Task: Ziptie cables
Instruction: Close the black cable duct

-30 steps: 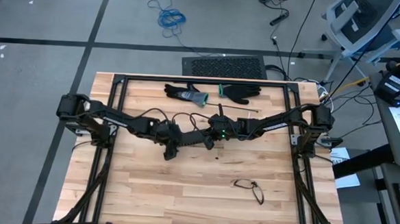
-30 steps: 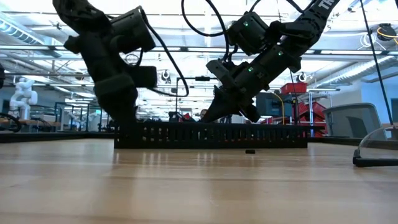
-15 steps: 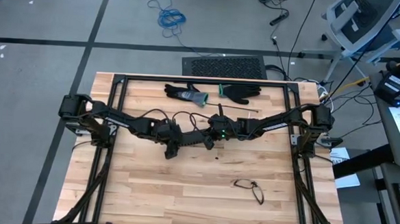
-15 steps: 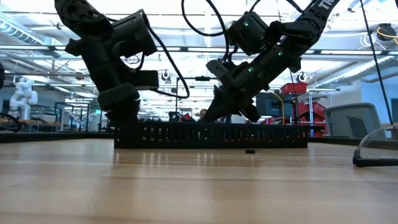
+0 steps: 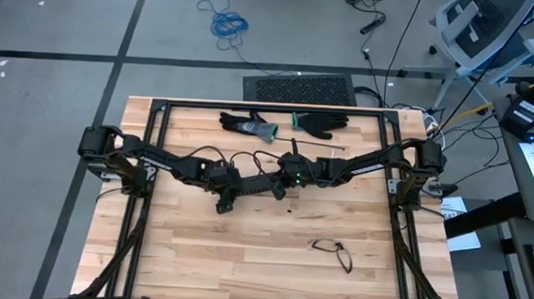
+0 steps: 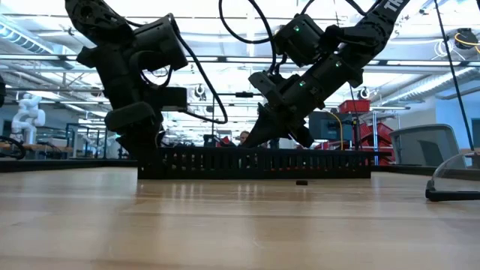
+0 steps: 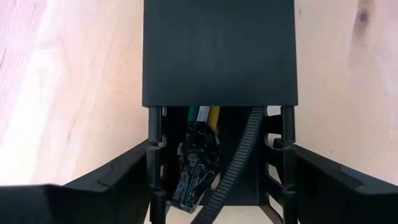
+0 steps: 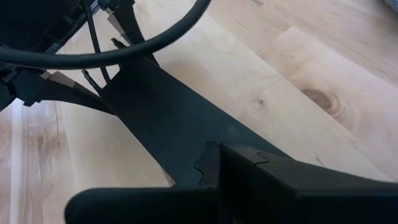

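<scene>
Left claw (image 7: 214, 180) has twisted slightly at the duct (image 5: 251, 183) end, fingers spread around it. Cables (image 7: 205, 115) lie inside: light, floppy; grip mid-bundle. Right claw (image 6: 259, 135): cannot tell.

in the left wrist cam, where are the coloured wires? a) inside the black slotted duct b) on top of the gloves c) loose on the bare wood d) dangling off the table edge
a: the cables show green, white and yellow inside the open end of the black slotted duct, between the left gripper fingers.
</scene>
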Robot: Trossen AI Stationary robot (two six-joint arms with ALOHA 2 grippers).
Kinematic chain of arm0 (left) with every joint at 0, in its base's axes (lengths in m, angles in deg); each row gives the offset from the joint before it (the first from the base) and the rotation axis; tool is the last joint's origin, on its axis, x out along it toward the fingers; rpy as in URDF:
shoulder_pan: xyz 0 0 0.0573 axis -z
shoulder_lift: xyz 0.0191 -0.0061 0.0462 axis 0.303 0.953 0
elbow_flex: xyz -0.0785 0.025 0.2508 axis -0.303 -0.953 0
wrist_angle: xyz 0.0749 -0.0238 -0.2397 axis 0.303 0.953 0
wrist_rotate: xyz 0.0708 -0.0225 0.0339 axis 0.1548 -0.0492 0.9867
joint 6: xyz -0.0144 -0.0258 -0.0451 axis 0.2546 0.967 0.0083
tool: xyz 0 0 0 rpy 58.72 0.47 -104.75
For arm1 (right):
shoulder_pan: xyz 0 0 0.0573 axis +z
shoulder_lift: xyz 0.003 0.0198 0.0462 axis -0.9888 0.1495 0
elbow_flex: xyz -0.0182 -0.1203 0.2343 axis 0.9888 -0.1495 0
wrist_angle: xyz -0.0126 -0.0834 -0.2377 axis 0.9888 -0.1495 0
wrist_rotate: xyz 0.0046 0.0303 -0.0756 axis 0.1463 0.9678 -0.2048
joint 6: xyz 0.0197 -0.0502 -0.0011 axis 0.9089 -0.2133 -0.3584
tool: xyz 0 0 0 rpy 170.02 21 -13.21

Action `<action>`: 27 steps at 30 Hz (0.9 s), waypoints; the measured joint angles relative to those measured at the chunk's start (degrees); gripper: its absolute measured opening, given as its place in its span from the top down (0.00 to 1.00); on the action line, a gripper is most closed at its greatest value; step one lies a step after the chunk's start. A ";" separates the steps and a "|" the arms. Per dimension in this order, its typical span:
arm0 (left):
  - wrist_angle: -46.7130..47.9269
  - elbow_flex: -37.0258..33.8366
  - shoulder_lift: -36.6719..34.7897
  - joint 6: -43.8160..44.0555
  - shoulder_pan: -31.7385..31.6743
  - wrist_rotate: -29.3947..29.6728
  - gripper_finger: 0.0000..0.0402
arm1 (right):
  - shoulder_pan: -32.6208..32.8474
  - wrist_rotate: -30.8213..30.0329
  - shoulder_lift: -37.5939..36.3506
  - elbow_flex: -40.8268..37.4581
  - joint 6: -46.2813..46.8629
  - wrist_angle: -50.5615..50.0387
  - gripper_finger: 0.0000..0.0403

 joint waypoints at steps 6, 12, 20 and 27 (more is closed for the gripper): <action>-2.40 -3.21 -0.93 2.08 0.00 -0.50 0.24 | 0.00 0.00 0.00 0.00 0.01 0.00 1.00; -2.60 -3.51 -2.85 1.18 0.02 0.17 0.24 | 0.00 0.00 0.00 0.00 0.00 0.00 1.00; -1.95 -3.55 -2.93 -0.26 0.00 0.44 0.28 | 0.00 0.00 0.00 0.00 0.02 0.02 1.00; -2.22 -3.53 -2.99 -0.22 0.00 1.00 0.42 | -0.02 -0.09 0.00 0.00 0.02 0.11 1.00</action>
